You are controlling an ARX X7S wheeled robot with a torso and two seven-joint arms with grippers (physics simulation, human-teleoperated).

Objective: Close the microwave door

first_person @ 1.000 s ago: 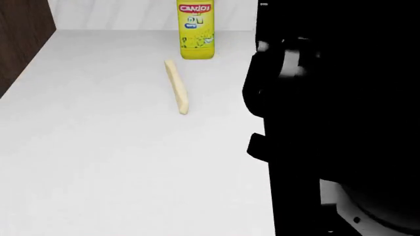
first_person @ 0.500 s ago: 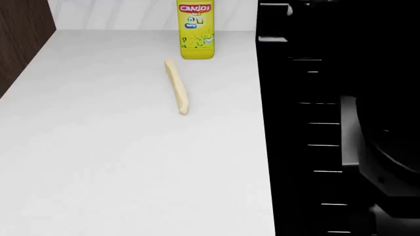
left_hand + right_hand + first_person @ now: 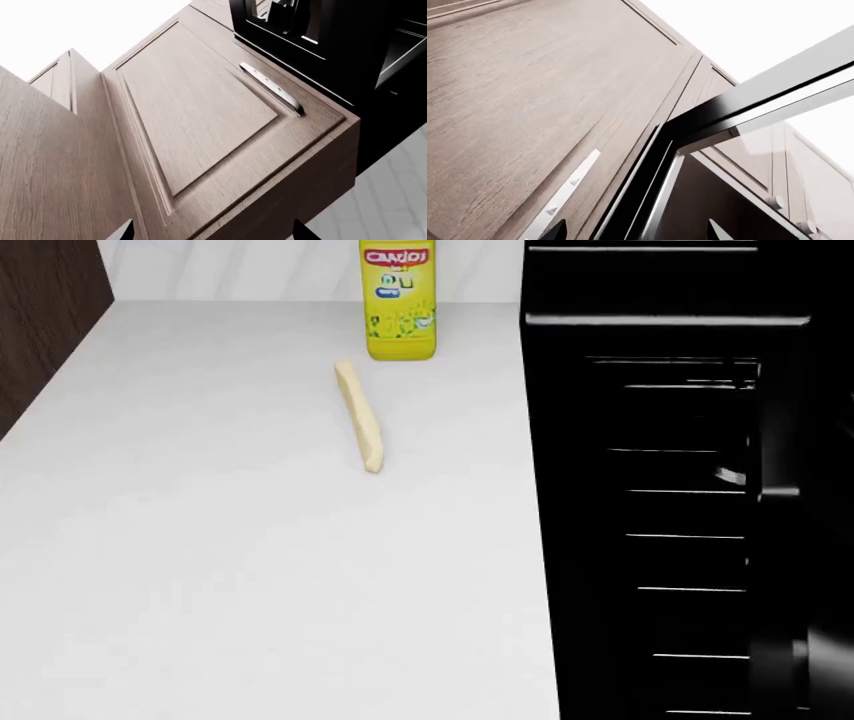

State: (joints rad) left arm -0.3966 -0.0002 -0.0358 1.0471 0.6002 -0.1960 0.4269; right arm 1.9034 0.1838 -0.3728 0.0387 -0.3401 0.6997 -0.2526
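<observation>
A black stove top fills the right of the head view, showing its grates. In the right wrist view the microwave's door (image 3: 714, 112), a black frame round glass, stands ajar in front of the pale wood cabinets. My right gripper (image 3: 635, 231) is open, and the door's dark edge runs up from between its fingertips (image 3: 557, 231). My left gripper (image 3: 212, 232) is also open, with nothing between its fingertips (image 3: 300, 231). It faces a wooden cabinet door (image 3: 200, 125), with the microwave (image 3: 320, 35) beyond. Neither gripper shows clearly in the head view.
A yellow bottle (image 3: 398, 300) stands at the back of the white counter (image 3: 240, 570), with a pale stick-shaped loaf (image 3: 358, 415) lying in front of it. A dark wood panel (image 3: 40, 310) borders the counter's left. The cabinet doors carry silver handles (image 3: 272, 87).
A dark arm that covered the stove top in the head view has moved off to the right. More of the stove top now shows. The bottle and loaf have not moved.
</observation>
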